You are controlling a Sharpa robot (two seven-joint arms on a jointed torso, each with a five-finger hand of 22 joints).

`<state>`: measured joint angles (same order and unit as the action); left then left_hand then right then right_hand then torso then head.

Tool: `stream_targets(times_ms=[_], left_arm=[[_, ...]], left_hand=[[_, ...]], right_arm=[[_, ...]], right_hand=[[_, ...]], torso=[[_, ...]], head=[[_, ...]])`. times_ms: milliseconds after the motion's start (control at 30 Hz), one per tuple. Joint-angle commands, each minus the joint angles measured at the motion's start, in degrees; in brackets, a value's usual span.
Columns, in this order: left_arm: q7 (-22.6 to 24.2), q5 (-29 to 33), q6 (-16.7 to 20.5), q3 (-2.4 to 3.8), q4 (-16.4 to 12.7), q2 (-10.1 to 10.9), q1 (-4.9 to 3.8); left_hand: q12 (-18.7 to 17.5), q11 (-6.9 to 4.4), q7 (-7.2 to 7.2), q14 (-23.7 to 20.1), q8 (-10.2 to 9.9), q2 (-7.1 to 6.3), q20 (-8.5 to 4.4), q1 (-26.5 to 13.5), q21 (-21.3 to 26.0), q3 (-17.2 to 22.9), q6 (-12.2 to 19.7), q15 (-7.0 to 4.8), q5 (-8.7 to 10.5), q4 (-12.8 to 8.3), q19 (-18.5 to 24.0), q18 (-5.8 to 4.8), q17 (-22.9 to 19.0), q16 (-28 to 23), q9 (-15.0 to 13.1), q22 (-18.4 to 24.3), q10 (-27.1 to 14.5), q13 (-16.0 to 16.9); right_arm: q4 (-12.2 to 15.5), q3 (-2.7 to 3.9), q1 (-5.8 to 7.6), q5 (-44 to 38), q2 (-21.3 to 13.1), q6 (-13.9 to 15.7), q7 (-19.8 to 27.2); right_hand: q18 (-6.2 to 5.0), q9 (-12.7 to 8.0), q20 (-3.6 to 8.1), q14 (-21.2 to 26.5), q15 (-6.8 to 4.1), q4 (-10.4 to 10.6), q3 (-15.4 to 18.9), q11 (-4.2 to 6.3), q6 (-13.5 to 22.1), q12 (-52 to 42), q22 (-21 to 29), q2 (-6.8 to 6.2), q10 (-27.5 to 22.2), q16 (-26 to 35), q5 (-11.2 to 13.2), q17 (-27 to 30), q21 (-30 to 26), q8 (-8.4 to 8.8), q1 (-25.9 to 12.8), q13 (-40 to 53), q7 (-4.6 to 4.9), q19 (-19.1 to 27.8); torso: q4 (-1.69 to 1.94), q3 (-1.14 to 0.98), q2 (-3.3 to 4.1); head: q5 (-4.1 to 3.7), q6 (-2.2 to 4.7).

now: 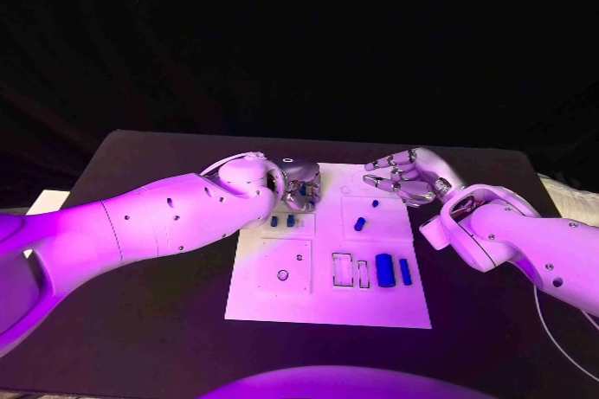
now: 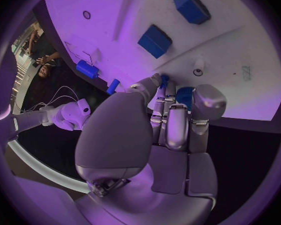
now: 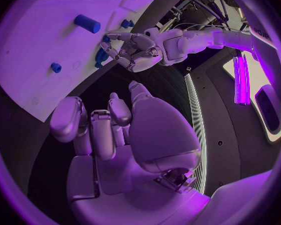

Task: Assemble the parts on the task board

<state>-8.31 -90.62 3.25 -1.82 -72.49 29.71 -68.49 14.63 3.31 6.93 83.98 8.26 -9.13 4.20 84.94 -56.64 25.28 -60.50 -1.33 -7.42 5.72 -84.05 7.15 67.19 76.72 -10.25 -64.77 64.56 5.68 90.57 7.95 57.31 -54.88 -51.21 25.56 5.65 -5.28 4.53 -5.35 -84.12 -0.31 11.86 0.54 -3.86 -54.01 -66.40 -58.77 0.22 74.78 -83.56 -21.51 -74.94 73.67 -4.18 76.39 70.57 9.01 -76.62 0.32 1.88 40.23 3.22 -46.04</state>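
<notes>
Task board (image 1: 327,304): flat white rectangular plate, matte, lying in the middle of the black table (image 1: 150,330), with shallow outlined recesses across its face. Parts on it are small, blue and hard-edged: two lying cylinders (image 1: 386,270) side by side near the board's right edge, a short cylinder (image 1: 359,224) lying tilted mid-board, a tiny stud (image 1: 375,203) beyond it, and a pair of small pegs (image 1: 282,220) close under the left hand. Left hand (image 1: 297,189), silver and smooth-jointed, hovers over the board's far left corner with fingers pointing down. The left wrist view adds what the head view hides: the fingers (image 2: 168,116) are drawn close together, their tips at a small blue piece (image 2: 164,78) on the board, possibly pinching it, though actual grip cannot be told. That view also shows two chunky blue blocks (image 2: 155,40) with square faces. Right hand (image 1: 406,177) hangs above the board's far right corner, fingers loosely curled and spread, holding nothing; the right wrist view confirms an empty palm (image 3: 159,130) off the board's edge, over dark table.
</notes>
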Motion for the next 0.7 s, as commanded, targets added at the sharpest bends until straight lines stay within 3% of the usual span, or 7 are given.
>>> stream_targets(times_ms=[33,433,700], left_arm=[[-1.2,-1.2,-2.1,-0.14,0.2,-0.1,0.23],[1.1,-0.3,3.2,0.42,-2.2,1.5,0.37],[1.5,2.3,5.6,2.22,-5.8,4.4,0.32]], left_hand=[[-0.4,0.03,0.12,2.0,-0.2,0.23,-0.31,0.3,-0.8,0.7,-0.7,-0.25,0.37,-0.4,-1.2,-1.01,-0.1,0.3,0.1,-0.5,0.8,-0.1],[-0.6,-0.36,0.09,2.1,-0.4,0.28,-0.61,0.4,-3.8,3.2,-2.6,-0.57,0.36,-2.8,-1.5,-1.45,-0.6,0.5,0.5,-3.0,3.8,0.1],[-1.2,-0.30,0.20,2.0,-0.6,0.13,-0.63,-0.1,-4.2,4.2,-3.1,-0.54,0.33,-3.6,-1.5,-1.51,-0.8,0.6,0.7,-3.5,4.3,0.1]], right_arm=[[0.0,0.00,-0.06,-0.1,0.0,-0.6,0.5],[0.0,0.00,-0.12,-0.1,0.1,-0.7,0.5],[0.0,0.00,-0.18,-0.1,0.0,-0.7,0.6]], right_hand=[[-0.70,0.0,0.08,-3.4,-0.34,0.0,0.2,0.01,-0.3,0.2,0.0,-0.15,-0.3,0.4,-0.4,-5.0,-0.3,-0.14,0.5,0.0,-0.06,0.2],[-0.70,0.0,0.08,-3.4,-0.34,0.0,0.2,0.01,-0.3,0.2,0.0,-0.15,-0.3,0.4,-0.4,-5.0,-0.3,-0.14,0.5,0.0,-0.06,0.2],[-0.70,0.0,0.08,-3.4,-0.34,0.0,0.2,0.01,-0.3,0.2,0.0,-0.15,-0.3,0.4,-0.4,-5.0,-0.3,-0.14,0.5,0.0,-0.06,0.2]], torso=[[0.02,0.02,0.00],[0.01,0.04,-0.02],[0.13,-0.04,-0.12]], head=[[-0.08,-0.05],[-0.26,-0.06],[-0.19,0.00]])
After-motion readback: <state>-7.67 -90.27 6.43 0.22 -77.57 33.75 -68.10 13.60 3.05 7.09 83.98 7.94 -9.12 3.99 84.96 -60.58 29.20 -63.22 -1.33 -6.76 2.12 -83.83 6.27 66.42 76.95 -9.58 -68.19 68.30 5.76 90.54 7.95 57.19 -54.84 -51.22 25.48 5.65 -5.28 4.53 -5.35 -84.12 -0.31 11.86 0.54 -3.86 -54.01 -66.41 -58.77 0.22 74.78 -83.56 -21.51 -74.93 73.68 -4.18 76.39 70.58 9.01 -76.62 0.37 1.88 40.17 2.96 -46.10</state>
